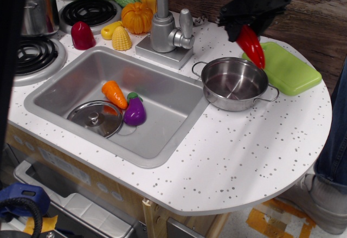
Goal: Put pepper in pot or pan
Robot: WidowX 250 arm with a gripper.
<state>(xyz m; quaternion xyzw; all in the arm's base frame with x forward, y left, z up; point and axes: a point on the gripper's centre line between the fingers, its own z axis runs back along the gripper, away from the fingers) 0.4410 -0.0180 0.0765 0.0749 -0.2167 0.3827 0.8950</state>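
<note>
The red chili pepper [251,46] hangs tip-down in the air, held at its top by my gripper [242,27], which is shut on it. It hovers above the far right rim of the shallow steel pot [234,84]. The pot stands empty on the white speckled counter, right of the sink, with its two wire loop handles showing. My black arm reaches in from the top right.
A green cutting board [287,69] lies behind the pot. The faucet [165,29] stands left of it. The sink [76,81] holds a lid [96,118], a carrot [114,94] and an eggplant [135,111]. Toy vegetables, a stockpot [39,11] and burners sit at the back left.
</note>
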